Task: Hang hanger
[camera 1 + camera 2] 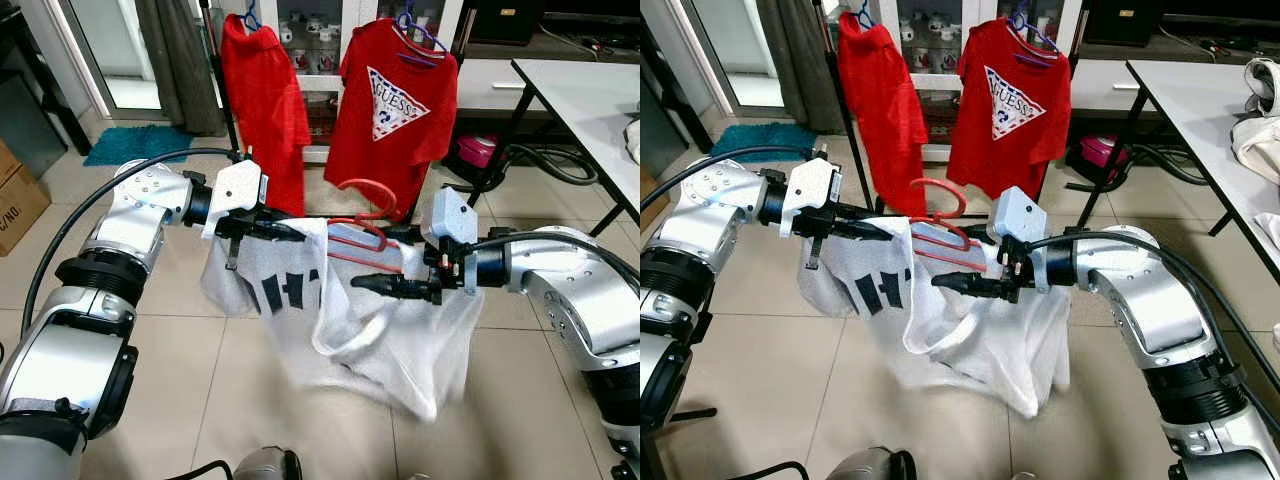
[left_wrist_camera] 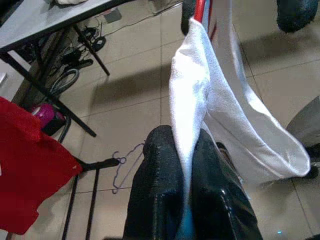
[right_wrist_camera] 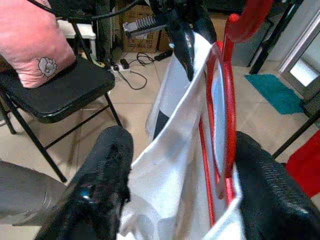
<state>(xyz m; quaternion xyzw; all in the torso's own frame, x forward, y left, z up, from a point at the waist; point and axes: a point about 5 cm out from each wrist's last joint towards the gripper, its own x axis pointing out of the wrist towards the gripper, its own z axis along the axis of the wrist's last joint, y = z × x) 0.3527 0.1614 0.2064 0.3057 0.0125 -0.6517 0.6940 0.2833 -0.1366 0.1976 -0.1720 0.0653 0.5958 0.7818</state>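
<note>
Left gripper (image 1: pixel 285 230) fingers pinch the white shirt's (image 1: pixel 390 340) edge. Right gripper (image 3: pixel 180 170) fingers spread around the red hanger (image 1: pixel 362 232), which sits inside the shirt's collar, held mid-air between both.

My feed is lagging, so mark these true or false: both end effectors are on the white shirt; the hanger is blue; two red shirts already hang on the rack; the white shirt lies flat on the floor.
1. Both end effectors are on the white shirt: true; the left end effector is shut on it, the right end effector straddles shirt and hanger.
2. The hanger is blue: false, red.
3. Two red shirts hang on the rack: true.
4. The white shirt lies flat: false, it hangs between the arms.
</note>
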